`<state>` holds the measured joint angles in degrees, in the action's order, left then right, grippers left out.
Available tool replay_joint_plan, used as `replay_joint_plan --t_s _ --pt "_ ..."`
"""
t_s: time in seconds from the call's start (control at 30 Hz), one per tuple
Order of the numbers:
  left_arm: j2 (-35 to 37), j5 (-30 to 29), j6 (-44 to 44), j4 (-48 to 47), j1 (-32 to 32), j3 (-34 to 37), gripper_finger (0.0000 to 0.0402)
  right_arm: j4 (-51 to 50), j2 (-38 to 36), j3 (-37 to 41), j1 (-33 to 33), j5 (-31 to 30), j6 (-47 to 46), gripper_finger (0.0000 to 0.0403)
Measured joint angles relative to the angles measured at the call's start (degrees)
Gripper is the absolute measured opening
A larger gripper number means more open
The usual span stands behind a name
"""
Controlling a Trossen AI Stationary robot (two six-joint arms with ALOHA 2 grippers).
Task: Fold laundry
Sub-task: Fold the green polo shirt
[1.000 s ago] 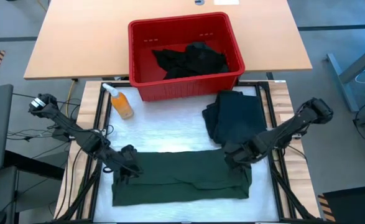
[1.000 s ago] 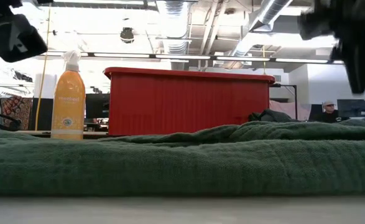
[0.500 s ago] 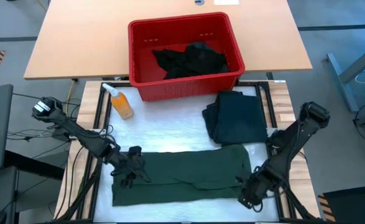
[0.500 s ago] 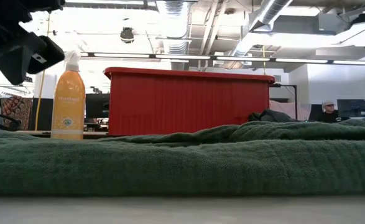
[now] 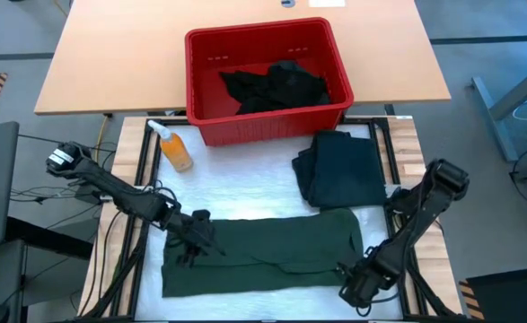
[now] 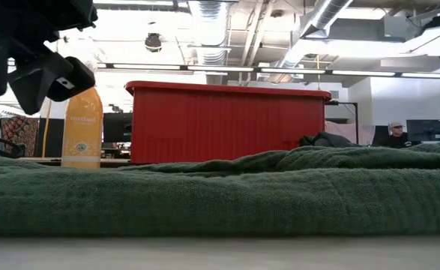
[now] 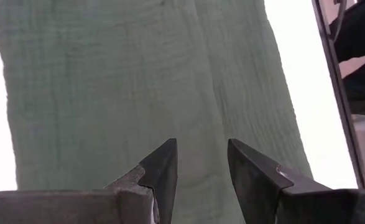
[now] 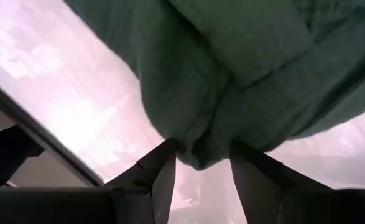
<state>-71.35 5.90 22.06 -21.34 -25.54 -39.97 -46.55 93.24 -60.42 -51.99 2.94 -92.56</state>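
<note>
A dark green garment [image 5: 263,256], folded into a long strip, lies flat on the white table top, near the front edge. My left gripper [image 5: 196,240] hangs open over its left end; in the left wrist view the fingers [image 7: 163,165] stand above the green cloth [image 7: 138,81] with a clear gap between them. My right gripper [image 5: 351,285] is open at the strip's near right corner, pointing steeply down. That corner [image 8: 201,155] shows between its two fingertips. A folded dark garment [image 5: 339,175] lies on the table at the far right.
A red bin [image 5: 267,76] holding black garments [image 5: 276,85] stands at the back of the table. An orange spray bottle [image 5: 175,148] stands to its left. Black frame rails [image 5: 142,179] run along both sides of the white surface. Bare white surface lies between the bin and the green strip.
My right gripper has swung from the green strip's far right end toward the table's near edge, down to the strip's near right corner, rolling as it went. My left gripper has sunk and shifted a little toward the right, over the strip's left end. The garments have not moved.
</note>
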Motion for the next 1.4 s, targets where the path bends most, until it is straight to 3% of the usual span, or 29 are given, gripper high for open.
replay_joint_plan --t_s 0.3,0.63,0.73,0.9,1.2,1.4 --pt "0.00 1.20 1.12 -0.04 0.00 0.00 0.0130 0.14 -2.03 -0.04 0.00 -0.58 -1.48 0.0175" --pt "0.02 -0.66 1.21 1.25 0.00 0.00 0.0130 2.26 -0.13 -0.04 0.45 -0.90 0.55 0.0124" --pt "0.02 -0.83 1.22 1.38 0.00 0.00 0.0130 2.81 0.58 -0.04 0.73 -0.33 1.38 0.0099" --pt "0.02 -1.69 1.23 1.33 0.00 0.00 0.0130 1.51 -0.83 -0.04 1.23 -0.53 1.57 0.0017" --pt "0.04 -2.36 2.06 2.55 0.17 0.00 0.0130 -6.09 -9.44 -0.04 4.00 -5.76 -0.84 0.0014" --pt "-1.27 -6.64 -1.64 17.10 2.15 -0.11 0.0130 -7.71 -10.80 -0.04 4.96 -4.54 0.91 0.0014"
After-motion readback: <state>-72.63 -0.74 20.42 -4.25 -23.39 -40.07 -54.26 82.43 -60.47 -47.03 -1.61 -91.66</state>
